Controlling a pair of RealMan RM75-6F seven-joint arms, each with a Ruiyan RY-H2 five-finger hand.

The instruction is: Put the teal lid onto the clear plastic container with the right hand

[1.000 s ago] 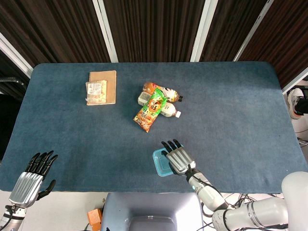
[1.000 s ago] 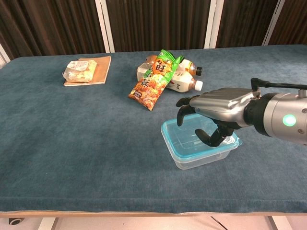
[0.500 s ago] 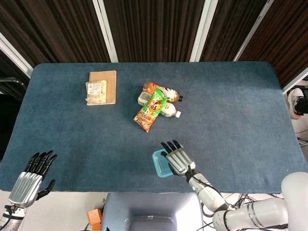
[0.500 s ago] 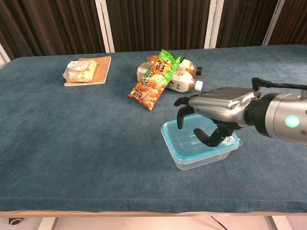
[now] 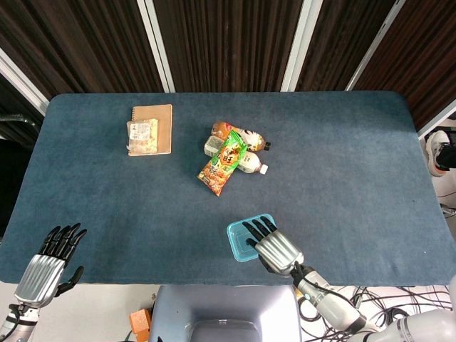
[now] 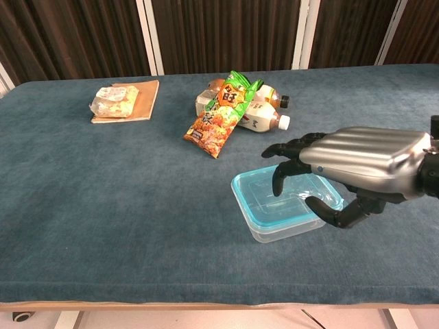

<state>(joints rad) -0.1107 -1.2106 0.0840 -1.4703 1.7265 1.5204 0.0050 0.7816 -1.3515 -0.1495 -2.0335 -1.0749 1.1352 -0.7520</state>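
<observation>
The clear plastic container (image 6: pixel 277 232) stands near the table's front edge, right of centre. The teal lid (image 6: pixel 252 193) lies flat on top of it, and the head view shows the teal lid (image 5: pixel 238 239) as a small blue-green rectangle. My right hand (image 6: pixel 358 166) hovers above the container's right side with its fingers spread and nothing in them. In the head view the right hand (image 5: pixel 276 246) covers the lid's right part. My left hand (image 5: pixel 48 262) is off the table's front left corner, its fingers apart and holding nothing.
A green and orange snack bag (image 6: pixel 221 115) lies across two bottles (image 6: pixel 266 113) at the table's middle back. A brown notebook (image 6: pixel 130 100) with a wrapped packet (image 6: pixel 113 101) on it sits at the back left.
My right hand has lifted off the lid and drawn back toward the front edge, fingers still spread. The lid stays on the container. The left hand has not moved.
</observation>
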